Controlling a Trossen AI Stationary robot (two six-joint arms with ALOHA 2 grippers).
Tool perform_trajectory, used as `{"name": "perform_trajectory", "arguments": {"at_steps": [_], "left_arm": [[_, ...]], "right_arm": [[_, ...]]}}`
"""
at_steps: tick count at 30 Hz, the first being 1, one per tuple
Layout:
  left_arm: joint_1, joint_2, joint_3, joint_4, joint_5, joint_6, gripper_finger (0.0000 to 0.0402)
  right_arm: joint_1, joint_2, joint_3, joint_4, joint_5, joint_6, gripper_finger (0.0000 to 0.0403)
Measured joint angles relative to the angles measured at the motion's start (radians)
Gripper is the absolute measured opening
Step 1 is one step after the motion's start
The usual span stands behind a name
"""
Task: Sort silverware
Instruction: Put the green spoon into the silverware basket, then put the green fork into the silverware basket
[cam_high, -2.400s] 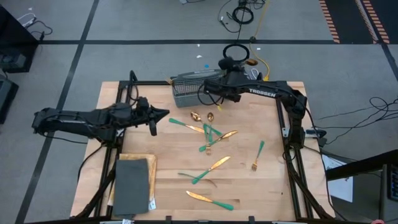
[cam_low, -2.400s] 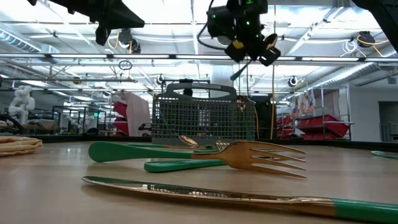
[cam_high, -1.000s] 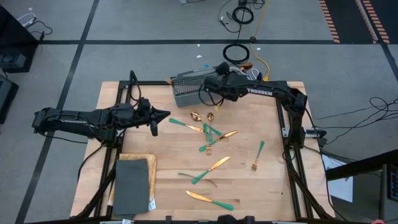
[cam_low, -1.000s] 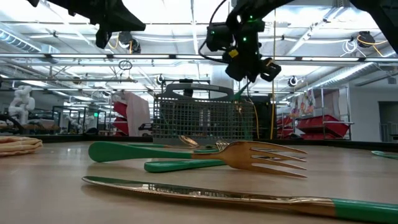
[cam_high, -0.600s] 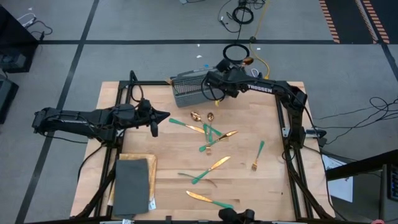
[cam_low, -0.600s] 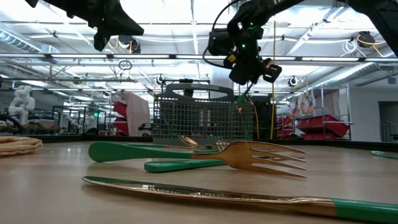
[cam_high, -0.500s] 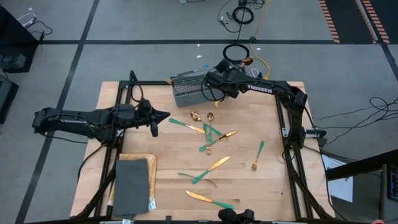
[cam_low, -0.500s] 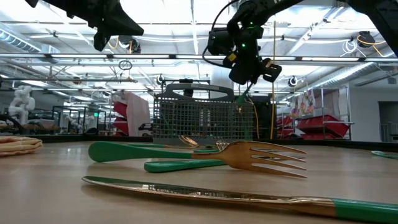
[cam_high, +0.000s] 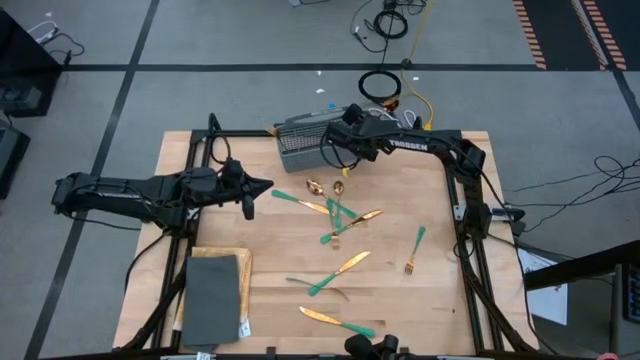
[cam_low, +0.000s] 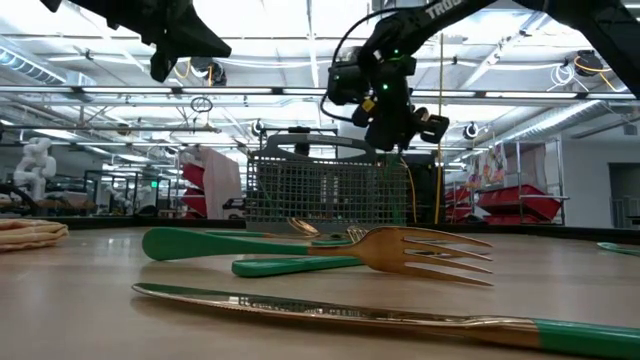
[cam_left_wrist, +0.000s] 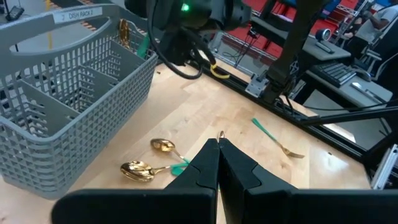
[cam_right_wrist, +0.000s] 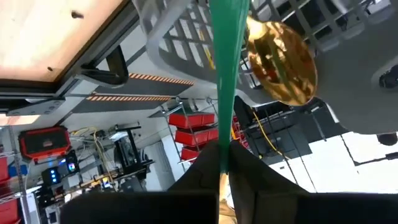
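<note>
The silverware, gold heads on teal handles, lies scattered on the wooden table (cam_high: 400, 310): two spoons (cam_high: 326, 187) near the basket, crossed pieces (cam_high: 340, 215), a fork (cam_high: 413, 250) and a knife (cam_high: 340, 322). My right gripper (cam_right_wrist: 221, 146) hangs over the right end of the grey mesh basket (cam_high: 298, 140), shut on one teal-handled piece (cam_right_wrist: 224, 74). A gold spoon head (cam_right_wrist: 280, 62) stands up in the basket beside it. My left gripper (cam_high: 268, 185) hovers shut and empty over the table's left half. My right gripper pinches the piece's teal handle (cam_right_wrist: 221, 134) between its two fingers; a bit of gold shows farther back between them. The handle runs straight on from the fingertips toward the basket (cam_left_wrist: 62, 93), lifted clear of the table. What kind of piece it is I cannot tell.
A dark grey slab (cam_high: 212, 300) lies on a tan mat at the table's near left corner. Black frame rails (cam_high: 465, 220) run along the table's left and right sides. Cables lie on the floor beyond the far edge.
My right gripper has sunk a little toward the basket's right end and rolled about its wrist, still shut on the teal-handled piece. The pieces on the table lie as before.
</note>
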Motion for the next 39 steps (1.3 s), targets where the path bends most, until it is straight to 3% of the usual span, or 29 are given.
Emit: {"name": "perform_trajectory", "arguments": {"at_steps": [15,19,24,32,39], "left_arm": [[-0.018,0.000,0.000,-0.001,0.002,-0.020,0.0006],[-0.018,0.000,0.000,-0.001,0.001,-0.025,0.0006],[-0.020,0.016,0.000,0.002,-0.033,-0.073,0.0006],[-0.011,0.206,0.000,-0.003,-0.090,-0.099,0.0006],[0.103,0.454,0.000,0.292,-0.071,-0.046,0.0006]], "right_arm": [[0.020,0.004,0.000,-0.031,0.031,0.201,0.0142],[0.029,0.001,0.000,-0.033,0.140,0.302,0.0159],[0.052,-0.052,0.000,-0.035,0.138,0.388,0.0160],[0.093,-0.177,0.000,-0.035,0.117,0.572,0.0158],[0.135,-0.289,0.000,-0.043,0.110,0.747,0.0158]]}}
